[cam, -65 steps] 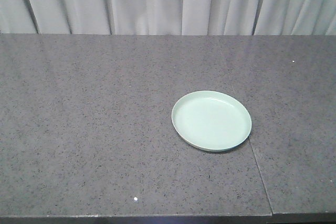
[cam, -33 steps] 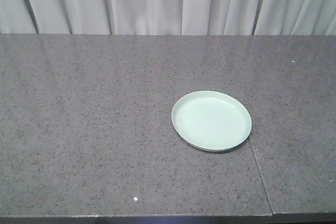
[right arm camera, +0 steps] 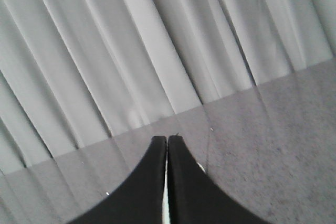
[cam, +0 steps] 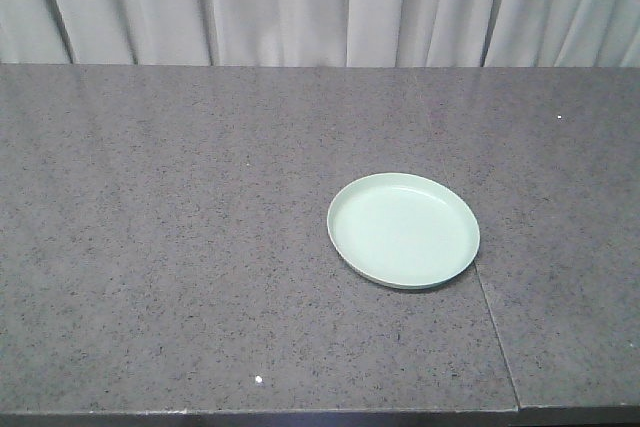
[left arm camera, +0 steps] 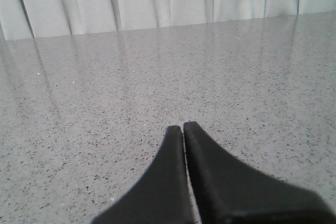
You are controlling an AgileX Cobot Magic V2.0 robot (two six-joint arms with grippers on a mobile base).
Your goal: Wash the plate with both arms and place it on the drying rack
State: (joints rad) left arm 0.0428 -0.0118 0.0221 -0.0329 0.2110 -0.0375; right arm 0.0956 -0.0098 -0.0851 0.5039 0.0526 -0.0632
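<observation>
In the front view we see the plate [cam: 403, 230] lying flat on the grey speckled surface [cam: 180, 237], a little toward 4 o'clock from the middle of the frame. A thin seam [cam: 497, 337] in the surface meets the plate's 4 o'clock edge and runs on toward 5 o'clock. A pale curtain [cam: 300, 2] hangs along the far edge at 12 o'clock.

In the left wrist view the left tool [left arm camera: 183, 126] is clenched on itself. Its two black fingers meet tip to tip and point toward 12 o'clock over the surface.

In the right wrist view the right tool [right arm camera: 167, 138] is clenched the same way, aimed at 12 o'clock where the surface meets the curtain. A small pale sliver shows just at 4 o'clock of its tips. It may be the plate's rim, but we cannot tell.
</observation>
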